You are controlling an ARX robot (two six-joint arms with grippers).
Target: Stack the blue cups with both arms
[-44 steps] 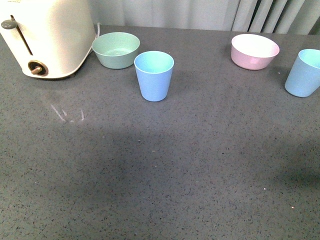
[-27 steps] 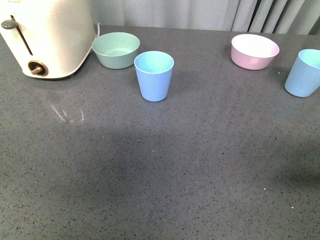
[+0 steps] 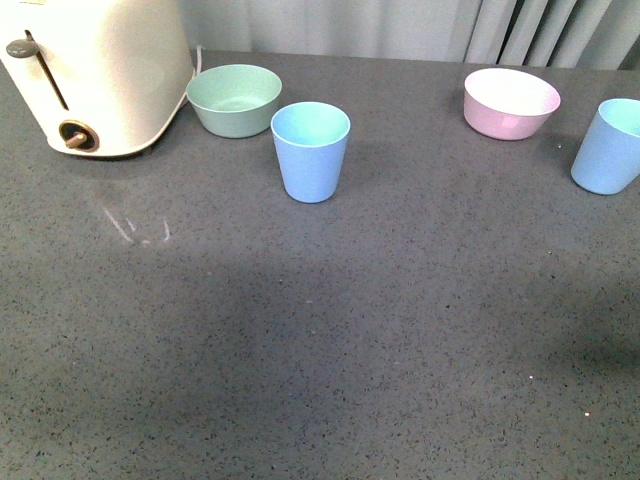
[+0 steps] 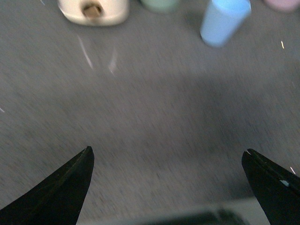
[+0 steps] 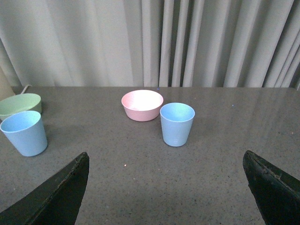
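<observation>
One blue cup [image 3: 311, 151] stands upright on the grey table, just in front of the green bowl [image 3: 234, 98]. The other blue cup [image 3: 609, 147] stands upright at the far right edge of the front view, beside the pink bowl [image 3: 510, 102]. No arm shows in the front view. My left gripper [image 4: 166, 157] is open and empty above bare table, with the first cup [image 4: 223, 19] far ahead of it. My right gripper [image 5: 166, 157] is open and empty; the second cup [image 5: 176, 123] stands ahead of it, apart from the fingers, and the first cup [image 5: 25, 132] is off to the side.
A cream toaster [image 3: 95, 72] stands at the back left, touching distance from the green bowl. Grey curtains [image 5: 154, 42] hang behind the table's far edge. The left wrist view is motion-blurred.
The front view has shifted very slightly, so the cups and bowls sit a few pixels to the right. Nothing on the table has moved.
</observation>
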